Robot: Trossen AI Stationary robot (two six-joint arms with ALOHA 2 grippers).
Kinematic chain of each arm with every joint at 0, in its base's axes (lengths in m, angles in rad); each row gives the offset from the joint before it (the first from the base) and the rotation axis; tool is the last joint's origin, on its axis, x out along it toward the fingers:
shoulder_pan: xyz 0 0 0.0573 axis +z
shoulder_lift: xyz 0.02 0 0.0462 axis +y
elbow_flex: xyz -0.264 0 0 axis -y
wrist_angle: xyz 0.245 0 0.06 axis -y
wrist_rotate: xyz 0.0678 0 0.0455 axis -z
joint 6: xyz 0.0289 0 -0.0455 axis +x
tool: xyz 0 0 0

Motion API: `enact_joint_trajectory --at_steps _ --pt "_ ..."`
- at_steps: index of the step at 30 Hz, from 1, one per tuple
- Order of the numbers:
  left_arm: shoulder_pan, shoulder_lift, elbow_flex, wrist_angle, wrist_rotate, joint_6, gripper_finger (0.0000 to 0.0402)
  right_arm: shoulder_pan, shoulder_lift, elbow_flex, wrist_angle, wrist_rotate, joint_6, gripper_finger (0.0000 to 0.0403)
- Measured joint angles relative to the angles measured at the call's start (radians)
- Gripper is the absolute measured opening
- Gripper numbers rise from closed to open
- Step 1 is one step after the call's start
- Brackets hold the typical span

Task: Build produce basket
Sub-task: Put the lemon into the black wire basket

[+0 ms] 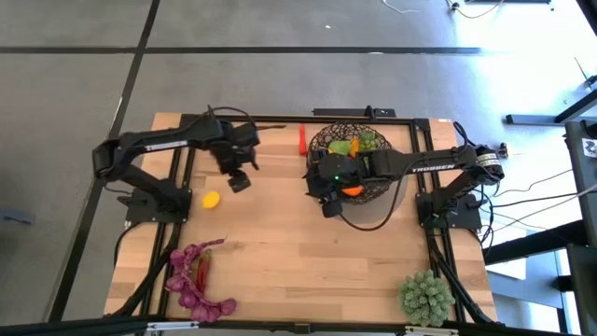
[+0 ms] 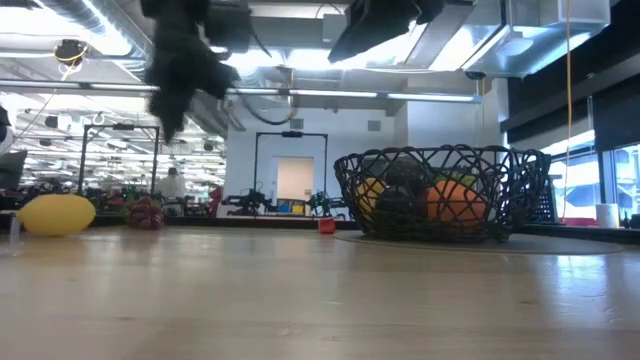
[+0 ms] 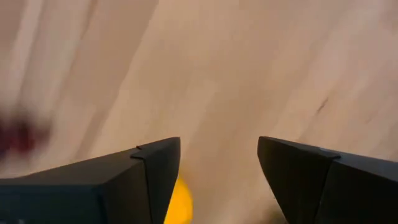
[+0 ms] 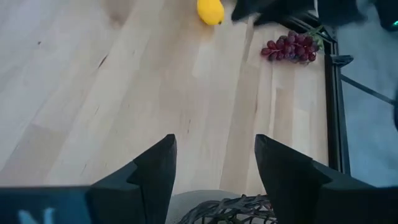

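Note:
The dark open-weave basket (image 1: 359, 159) (image 2: 440, 195) stands at the table's far right with an orange (image 2: 455, 200), a yellow fruit and green produce inside. My right gripper (image 1: 325, 196) (image 4: 214, 155) hangs open above the basket's near-left rim (image 4: 224, 208), holding nothing. My left gripper (image 1: 238, 179) (image 3: 219, 155) hovers open and empty above the bare wood, a little to the far right of a yellow lemon (image 1: 212, 199) (image 3: 177, 202) that lies on the table. A red chilli (image 1: 302, 140) lies left of the basket.
Purple leaves with a red piece (image 1: 196, 280) (image 4: 289, 48) lie near the front left. A spiky pale green plant ball (image 1: 427, 297) sits at the front right corner. A pale round mat (image 1: 378, 215) lies under the basket. The black frame (image 1: 187, 121) borders the table.

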Motion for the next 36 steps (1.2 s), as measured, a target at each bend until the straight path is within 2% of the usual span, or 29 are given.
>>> enact_joint_trajectory --at_steps 6,12,16,22,29,36 --pt "0.000 -0.081 0.000 -0.191 -0.125 -0.317 0.0204 -0.001 0.000 0.000 0.002 0.000 0.000 0.0215" --pt "-0.018 -0.092 -0.076 -0.231 -0.175 -0.429 0.0204 -0.005 0.000 0.000 0.001 0.000 -0.002 0.0215" --pt "-0.035 -0.091 -0.193 -0.203 -0.171 -0.441 0.0204 -0.005 0.000 0.000 0.001 0.000 -0.003 0.0215" --pt "-0.062 -0.090 -0.322 -0.062 -0.127 -0.430 0.0204 -0.009 0.000 0.000 0.001 0.000 -0.006 0.0215" --pt "-0.106 -0.090 -0.381 -0.043 -0.216 -0.389 0.0204 -0.012 0.000 0.000 0.001 0.001 -0.007 0.0215" --pt "-0.132 -0.090 -0.422 -0.005 -0.222 -0.389 0.0204 -0.012 0.000 0.000 0.001 0.001 -0.007 0.0215"
